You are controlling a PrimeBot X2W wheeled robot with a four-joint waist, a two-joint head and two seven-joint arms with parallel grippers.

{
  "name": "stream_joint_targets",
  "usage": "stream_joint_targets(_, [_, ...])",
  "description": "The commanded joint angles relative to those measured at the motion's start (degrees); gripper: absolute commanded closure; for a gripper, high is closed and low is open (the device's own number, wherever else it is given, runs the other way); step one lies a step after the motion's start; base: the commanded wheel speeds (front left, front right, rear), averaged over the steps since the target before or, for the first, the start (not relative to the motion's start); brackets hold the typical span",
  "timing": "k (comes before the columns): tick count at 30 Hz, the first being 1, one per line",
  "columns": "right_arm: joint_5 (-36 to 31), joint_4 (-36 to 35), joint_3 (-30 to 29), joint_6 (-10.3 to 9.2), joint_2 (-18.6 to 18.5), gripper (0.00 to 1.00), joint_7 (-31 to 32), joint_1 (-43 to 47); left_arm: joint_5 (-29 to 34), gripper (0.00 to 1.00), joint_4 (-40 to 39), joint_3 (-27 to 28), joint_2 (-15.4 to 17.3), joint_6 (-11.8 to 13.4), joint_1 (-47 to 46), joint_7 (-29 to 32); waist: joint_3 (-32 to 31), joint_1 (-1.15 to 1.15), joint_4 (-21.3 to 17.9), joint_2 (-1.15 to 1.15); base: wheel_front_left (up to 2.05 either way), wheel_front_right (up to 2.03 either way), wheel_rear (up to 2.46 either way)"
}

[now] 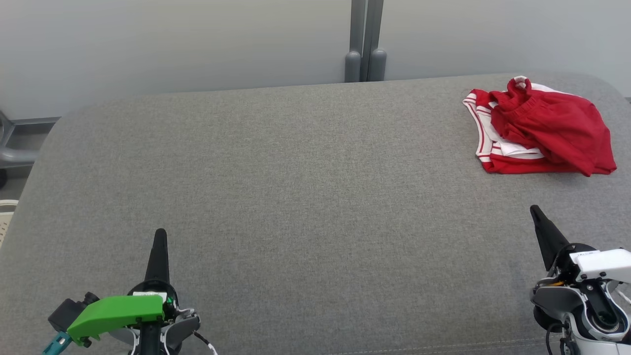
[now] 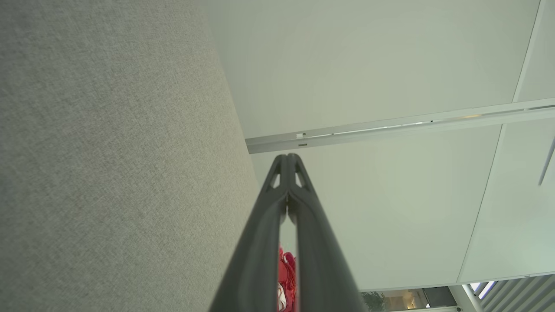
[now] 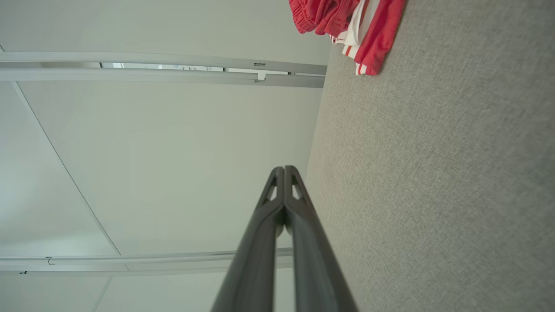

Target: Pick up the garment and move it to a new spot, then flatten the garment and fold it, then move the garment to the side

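Overall, head view, garment: the red fabric garment with white striped trim (image 1: 542,128) lies at the far right corner of the grey woven-cloth padded tabletop (image 1: 296,172), well apart from both arms.
Head view, garment's look: a rumpled heap in layers. A flat striped panel lies beneath and a gathered red band is bunched on top. It is neither spread flat nor squarely folded.
Head view, left gripper (image 1: 160,232): low at the near left, fingers pressed together, holding nothing.
Head view, right gripper (image 1: 534,210): low at the near right, likewise closed and empty.
Head view, reading: the heap at the side, clear of the resting arms, fits either a garment awaiting pick-up or one loosely folded and set aside.
Left wrist view: the left gripper (image 2: 287,157) has its tips meeting. A red sliver of the garment (image 2: 286,268) shows between the finger shanks.
Right wrist view: the right gripper (image 3: 284,168) has its tips meeting. The garment (image 3: 373,30) lies far ahead on the tabletop (image 3: 433,173).
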Motion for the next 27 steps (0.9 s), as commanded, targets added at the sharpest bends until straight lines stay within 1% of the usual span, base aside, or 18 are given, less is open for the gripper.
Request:
stream_joint_targets(1, [1.2, 0.0, -0.4, 0.02, -0.3, 1.0, 0.6, -0.6, -1.5, 1.0, 0.0, -0.1, 0.1, -0.4, -1.3, 0.2, 0.0, 0.0, 0.0, 0.0, 0.0, 0.0, 0.0])
stream_joint_targets(15, [6.5, 0.2, -2.0, 0.02, -0.3, 1.0, 2.8, -1.2, -7.1, 1.0, 0.3, -0.5, 0.0, -0.6, -2.1, 0.8, 0.2, 0.0, -0.2, 0.0, 0.0, 0.0, 0.0])
stream_joint_targets(27, [6.2, 0.1, -1.9, 0.02, -0.3, 1.0, 2.7, -1.1, -6.9, 1.0, 0.3, -0.5, 0.0, -0.6, -1.9, 0.7, 0.2, 0.0, -0.2, 0.0, 0.0, 0.0, 0.0])
